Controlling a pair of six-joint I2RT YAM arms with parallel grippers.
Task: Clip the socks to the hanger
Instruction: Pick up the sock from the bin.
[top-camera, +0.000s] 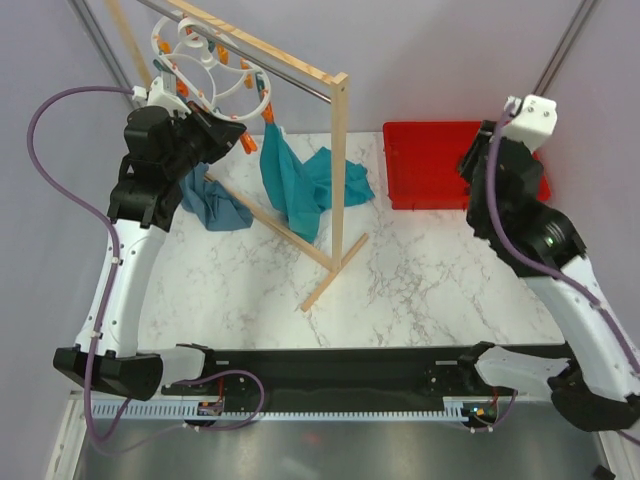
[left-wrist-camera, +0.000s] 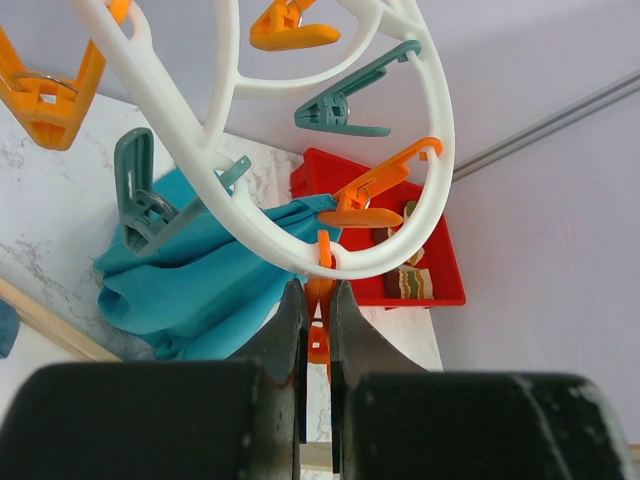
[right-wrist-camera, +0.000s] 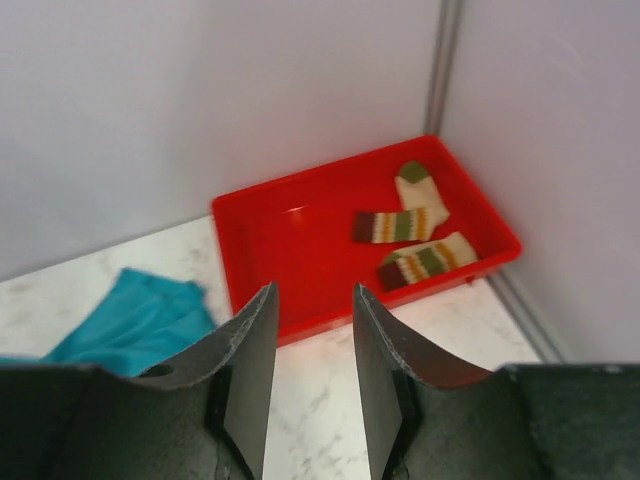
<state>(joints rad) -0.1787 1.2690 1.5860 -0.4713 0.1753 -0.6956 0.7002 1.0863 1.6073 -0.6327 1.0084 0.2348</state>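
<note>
Two striped socks lie side by side at the right end of a red tray. One sock also shows in the left wrist view. In the top view the right arm hides them. The white ring hanger hangs from the rail at the back left, with orange and teal clips. My left gripper is raised under the hanger's rim and is shut on a hanging orange clip. My right gripper is open and empty, above the table just in front of the tray.
A wooden rail-and-post rack stands mid-table, its base bars running across the marble. One teal cloth hangs by the rack and another lies at the left. The red tray sits at the back right.
</note>
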